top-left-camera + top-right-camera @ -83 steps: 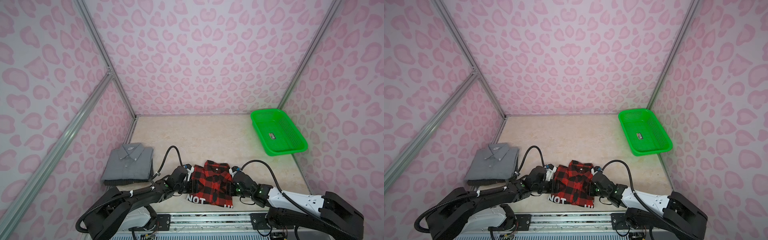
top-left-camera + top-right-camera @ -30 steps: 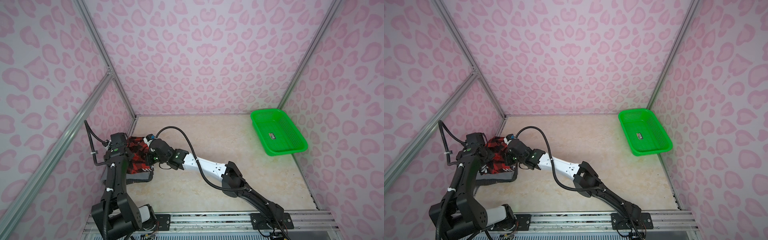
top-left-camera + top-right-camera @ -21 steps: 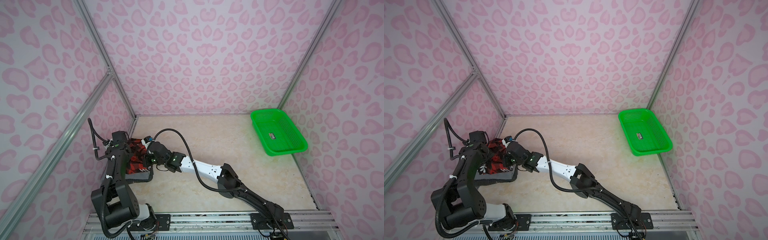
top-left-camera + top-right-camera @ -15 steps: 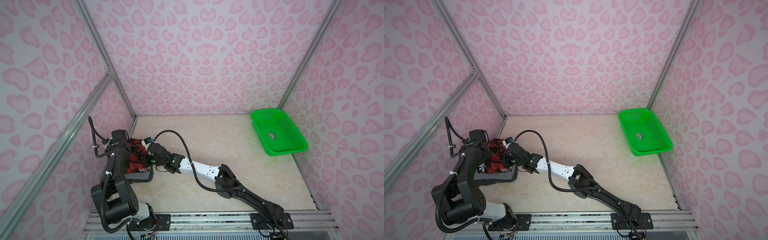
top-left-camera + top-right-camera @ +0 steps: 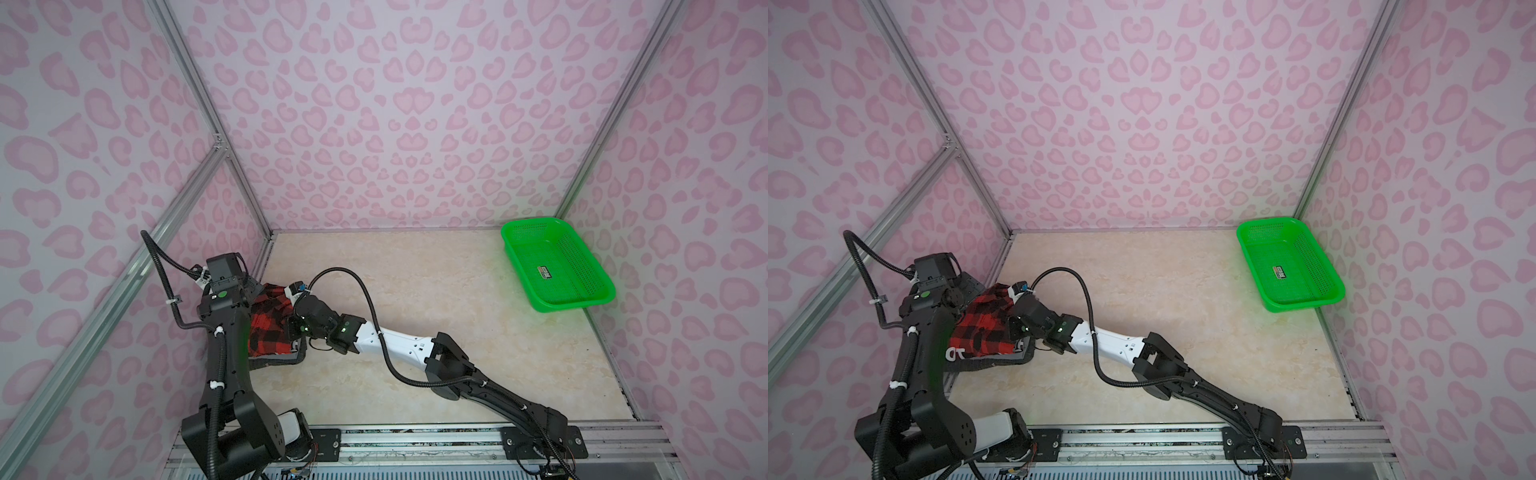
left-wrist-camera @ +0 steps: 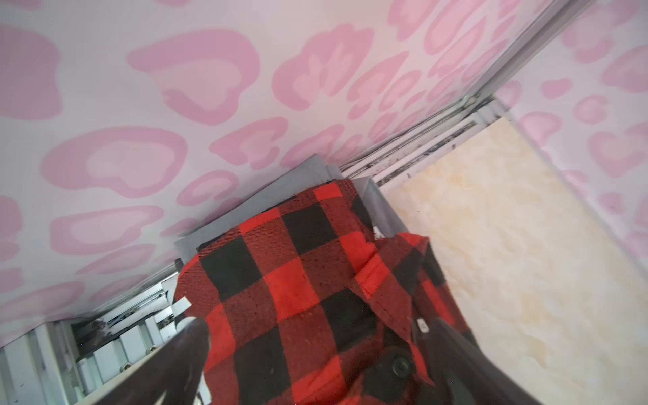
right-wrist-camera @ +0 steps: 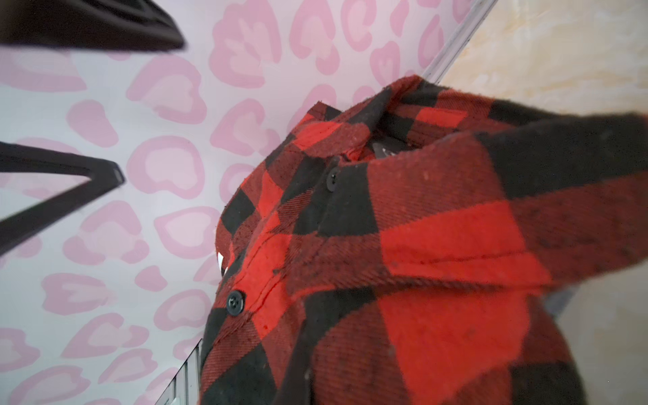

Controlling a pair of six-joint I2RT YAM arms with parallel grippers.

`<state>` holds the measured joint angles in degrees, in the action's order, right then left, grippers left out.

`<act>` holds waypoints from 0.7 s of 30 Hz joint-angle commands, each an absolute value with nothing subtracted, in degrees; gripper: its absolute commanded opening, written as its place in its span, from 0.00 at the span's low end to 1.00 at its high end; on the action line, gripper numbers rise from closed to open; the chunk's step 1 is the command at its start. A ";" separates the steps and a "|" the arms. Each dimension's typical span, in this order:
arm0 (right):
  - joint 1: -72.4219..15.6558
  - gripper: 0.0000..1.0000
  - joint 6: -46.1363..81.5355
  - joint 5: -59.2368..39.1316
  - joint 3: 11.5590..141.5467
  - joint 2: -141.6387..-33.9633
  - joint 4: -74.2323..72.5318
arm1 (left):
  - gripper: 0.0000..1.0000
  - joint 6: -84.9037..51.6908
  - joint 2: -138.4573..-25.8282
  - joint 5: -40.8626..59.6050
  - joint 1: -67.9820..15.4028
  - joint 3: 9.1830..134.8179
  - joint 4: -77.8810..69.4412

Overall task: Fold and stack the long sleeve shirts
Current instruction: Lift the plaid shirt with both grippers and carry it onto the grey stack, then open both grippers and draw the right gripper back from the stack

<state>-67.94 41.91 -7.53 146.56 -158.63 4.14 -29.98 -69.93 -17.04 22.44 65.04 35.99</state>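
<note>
The left wrist view is showing the grey shirt (image 6: 245, 214) lying under the red-and-black shirt (image 6: 298, 280) beside the wall (image 6: 175, 105), at the left edge of the bench (image 5: 415, 282). In both top views only its dark rim is peeking out. Earlier the checked shirt was lying at the front middle. The left pincer (image 6: 314, 324), clamped a second ago, is now standing spread wide with the cloth lying between its 2 fingers. The right pincer (image 5: 291, 307) is staying pressed together on that shirt's edge, its tips hidden by cloth.
</note>
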 commanded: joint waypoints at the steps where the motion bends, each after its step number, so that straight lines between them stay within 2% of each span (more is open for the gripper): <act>1: -68.01 0.00 44.27 -5.93 147.03 -160.45 2.45 | 0.96 -29.89 -66.16 -12.47 21.36 64.52 34.83; 3: -67.69 0.04 44.56 -6.89 147.40 -160.59 3.97 | 0.96 -29.56 -63.46 -11.07 20.59 62.55 33.83; 9: -67.09 0.58 41.60 -12.81 146.84 -157.12 5.85 | 0.96 -28.62 -57.39 -8.81 18.53 58.96 32.59; 11: -66.55 0.67 41.98 -16.27 148.48 -156.86 7.96 | 0.96 -28.74 -55.22 -6.83 18.38 57.74 31.70; 15: -66.10 0.75 36.93 -15.10 145.73 -151.40 15.92 | 0.97 -28.65 -52.45 -5.64 17.60 56.76 31.40; 18: -65.94 0.77 31.60 -9.95 135.06 -142.16 14.35 | 0.97 -28.65 -51.55 -2.65 17.40 56.51 30.89; 21: -64.25 0.79 31.18 -9.55 128.62 -135.40 13.47 | 0.97 -28.84 -50.51 -0.85 17.24 56.05 30.30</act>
<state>-65.28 34.68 -11.57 131.79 -138.82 14.39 -28.93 -51.40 -3.81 17.26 56.49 32.75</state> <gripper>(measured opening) 0.790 0.973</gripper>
